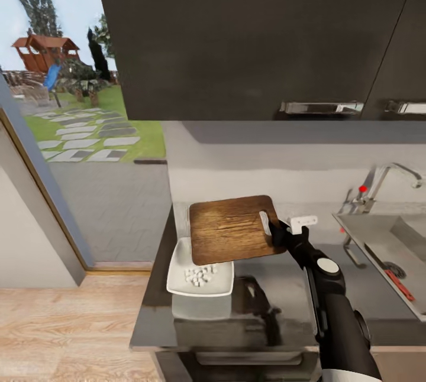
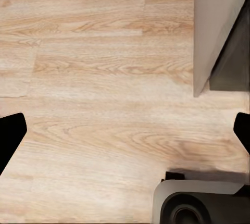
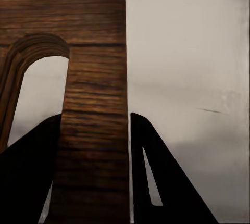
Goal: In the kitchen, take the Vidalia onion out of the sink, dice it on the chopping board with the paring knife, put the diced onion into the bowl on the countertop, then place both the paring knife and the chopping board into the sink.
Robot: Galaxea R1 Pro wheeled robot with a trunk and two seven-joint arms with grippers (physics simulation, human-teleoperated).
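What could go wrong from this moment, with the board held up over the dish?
The right gripper pinches the chopping board only by its handle end, so it may twist or slip. The board's far edge overhangs the bowl of diced onion and might clip it. Swinging toward the sink, it could strike the tap.

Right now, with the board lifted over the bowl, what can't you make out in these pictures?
- Sink: it is cut off by the head view's right edge.
- Bowl: its far part is covered by the chopping board.
- Diced onion: pieces too small to count.
- Right gripper: its grip is plain, but the board hides the countertop below.
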